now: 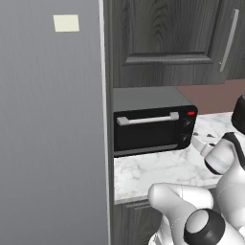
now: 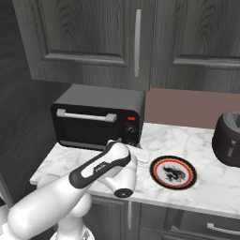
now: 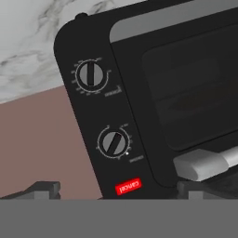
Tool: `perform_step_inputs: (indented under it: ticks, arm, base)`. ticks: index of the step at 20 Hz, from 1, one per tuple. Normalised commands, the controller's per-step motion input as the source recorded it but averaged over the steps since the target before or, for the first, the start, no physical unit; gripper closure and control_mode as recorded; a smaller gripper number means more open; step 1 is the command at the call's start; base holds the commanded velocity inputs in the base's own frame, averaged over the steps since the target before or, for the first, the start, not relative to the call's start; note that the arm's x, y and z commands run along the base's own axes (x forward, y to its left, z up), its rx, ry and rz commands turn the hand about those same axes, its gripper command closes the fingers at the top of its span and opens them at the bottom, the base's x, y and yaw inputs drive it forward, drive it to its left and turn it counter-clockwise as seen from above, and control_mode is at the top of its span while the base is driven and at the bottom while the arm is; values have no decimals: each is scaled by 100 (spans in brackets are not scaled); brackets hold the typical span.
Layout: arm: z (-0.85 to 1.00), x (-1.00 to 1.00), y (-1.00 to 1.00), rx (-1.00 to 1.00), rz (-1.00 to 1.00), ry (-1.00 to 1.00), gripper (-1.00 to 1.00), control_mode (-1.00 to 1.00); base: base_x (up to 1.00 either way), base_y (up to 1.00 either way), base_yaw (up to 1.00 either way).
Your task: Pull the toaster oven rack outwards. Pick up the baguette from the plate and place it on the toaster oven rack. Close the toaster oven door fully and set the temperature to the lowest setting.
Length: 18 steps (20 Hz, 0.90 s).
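The end effector [image 3: 122, 189] hovers close in front of the control strip of the toaster oven [image 2: 101, 101]. Its jaws stand wide apart and hold nothing, and the two dark fingertips [image 3: 44, 188] frame the small red light [image 3: 127, 187]. The hand is rolled over, so in the hand view the light sits below the knobs, not above them.

Just beyond the wrist, on the marble tabletop [image 1: 153, 172], the plate [image 2: 154, 172] lies bare, to the right of the oven and a little nearer the front edge. Whether the baguette rests behind the dark glass cannot be made out.

Further back, the toaster oven door [image 2: 86, 129] stands upright and shut, with its silver handle [image 2: 86, 115] along the top edge. Right of the door are the upper knob [image 3: 113, 142], next to the light, and the lower knob [image 3: 90, 74]. Their printed labels are too small to read.

With the plate bare and the door shut, the loading and closing steps look done, and the step in hand appears to be the temperature setting.

The next move calls for settling which knob governs temperature. The open jaws must then be centred over its ridge, advanced until they straddle it and closed. Turning the knob to its lowest mark follows.

Behind it all hang dark wood cabinets [image 2: 93, 37].
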Motion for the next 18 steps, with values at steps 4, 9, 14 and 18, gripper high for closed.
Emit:
perform_step_inputs:
  ticks: [4, 9, 14, 18]
  arm:
    - [-5, 0, 0, 0, 0, 0, -100, -100]
    - [-2, 0, -4, 0, 0, 0, -100, -100]
    - [-1, 0, -1, 0, 0, 0, -100, -100]
    - [-11, 0, 0, 0, 0, 0, -100, -100]
  base:
    - [0, 0, 0]
    - [0, 0, 0]
    - [0, 0, 0]
    - [0, 0, 0]
